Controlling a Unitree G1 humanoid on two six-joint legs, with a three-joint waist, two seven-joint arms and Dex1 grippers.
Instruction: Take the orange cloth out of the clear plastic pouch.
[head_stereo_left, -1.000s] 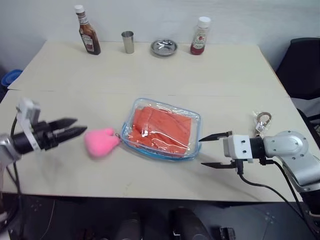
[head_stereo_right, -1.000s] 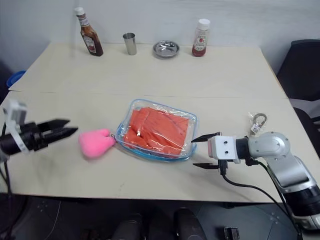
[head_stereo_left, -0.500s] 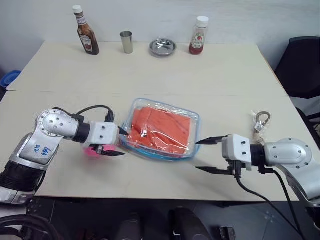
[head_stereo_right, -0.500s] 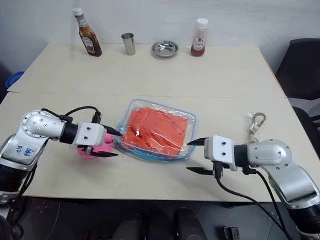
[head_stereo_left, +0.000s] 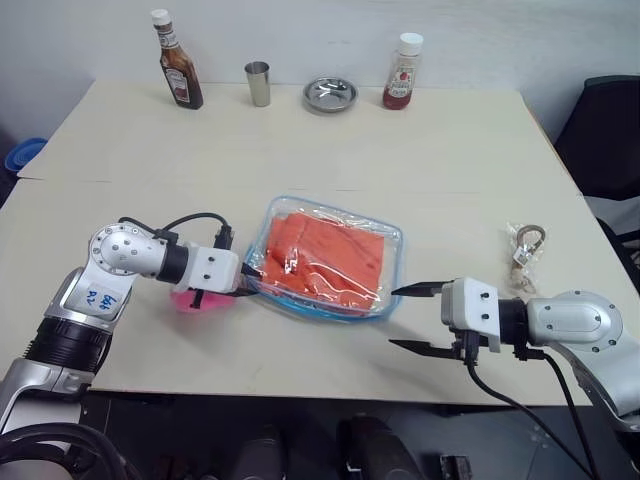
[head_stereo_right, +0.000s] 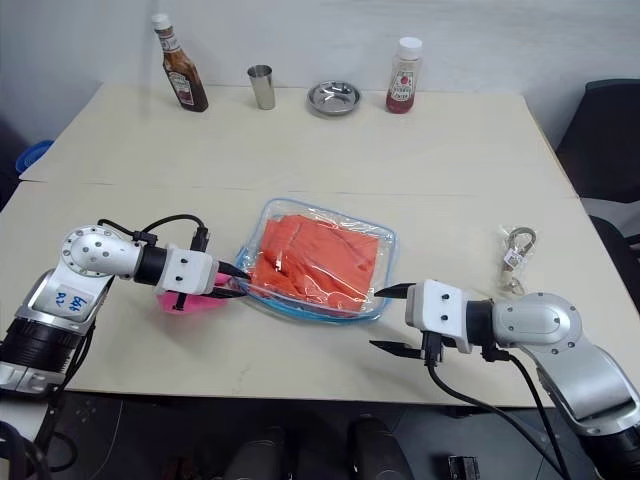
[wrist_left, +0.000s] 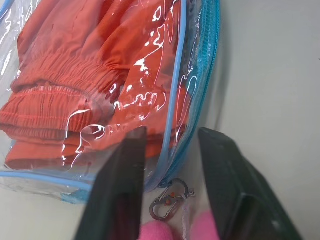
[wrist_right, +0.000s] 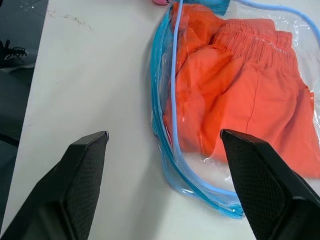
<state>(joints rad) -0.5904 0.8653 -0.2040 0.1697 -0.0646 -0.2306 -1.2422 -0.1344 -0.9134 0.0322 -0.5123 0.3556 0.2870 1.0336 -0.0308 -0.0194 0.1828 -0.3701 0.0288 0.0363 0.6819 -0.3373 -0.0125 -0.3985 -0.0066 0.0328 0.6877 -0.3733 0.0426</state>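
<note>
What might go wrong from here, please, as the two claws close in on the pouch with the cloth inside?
1. The left claw straddles the clear, blue-edged plastic pouch at its corner, right by the small metal clasp and fluffy pink plush; it may pinch those instead.
2. The right claw is open and off the pouch, so a pull could drag pouch and orange ribbed cloth together.

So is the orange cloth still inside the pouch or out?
Inside: the orange cloth lies folded under the clear plastic pouch's film.

Two sauce bottles, a steel cup and a dish line the table's far edge.
</note>
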